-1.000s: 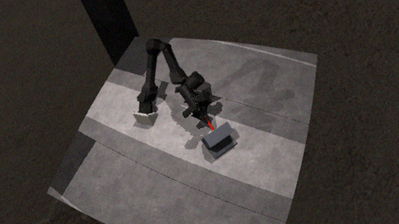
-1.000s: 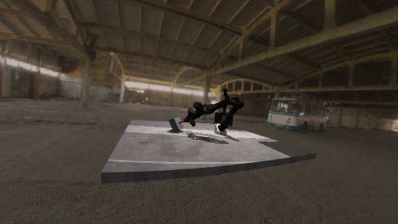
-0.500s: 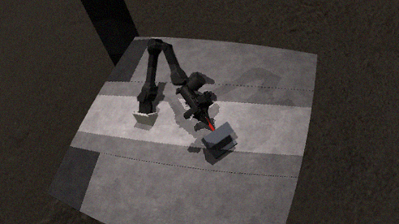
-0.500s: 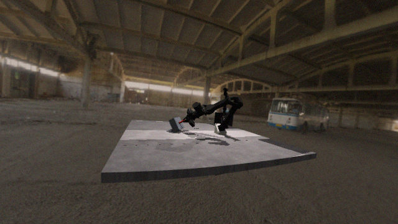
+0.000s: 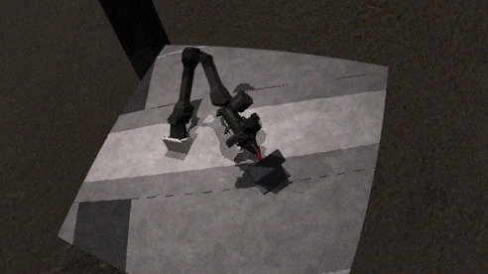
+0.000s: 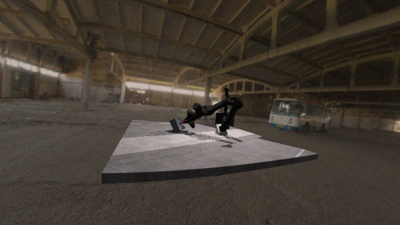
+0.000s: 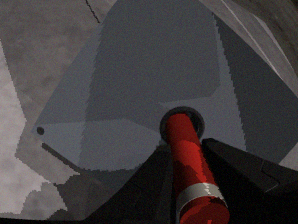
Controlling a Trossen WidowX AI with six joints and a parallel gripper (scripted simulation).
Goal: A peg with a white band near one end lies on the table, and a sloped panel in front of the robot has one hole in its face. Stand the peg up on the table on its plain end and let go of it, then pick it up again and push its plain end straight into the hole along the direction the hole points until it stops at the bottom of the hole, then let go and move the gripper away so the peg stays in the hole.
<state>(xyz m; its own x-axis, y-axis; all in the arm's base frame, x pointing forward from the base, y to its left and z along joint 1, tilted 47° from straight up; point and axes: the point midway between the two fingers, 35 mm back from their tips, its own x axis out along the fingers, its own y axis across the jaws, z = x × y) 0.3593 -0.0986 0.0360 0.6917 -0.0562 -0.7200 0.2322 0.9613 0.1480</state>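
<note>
The red peg [image 5: 258,154] [image 6: 183,121] [image 7: 187,155] has its white band [image 7: 200,194] at the end nearer the wrist camera. My gripper [image 5: 255,147] [image 6: 186,120] [image 7: 186,152] is shut on the peg, with a finger on each side of it. The sloped panel [image 5: 267,172] [image 6: 177,124] [image 7: 155,60] is a dark grey block with a tilted face. The peg's plain end is at the ringed hole [image 7: 195,123] in that face, towards the left of the opening. Dark hole shows to the peg's right. How deep the tip sits, if inside at all, I cannot tell.
The panel block stands on the grey table [image 5: 216,238] [image 6: 200,159], and shadows and light bands cross the top. The arm's pale base plate [image 5: 178,144] is behind and to the left of the gripper in the top view. A dark pillar [image 5: 135,22] rises beyond the table.
</note>
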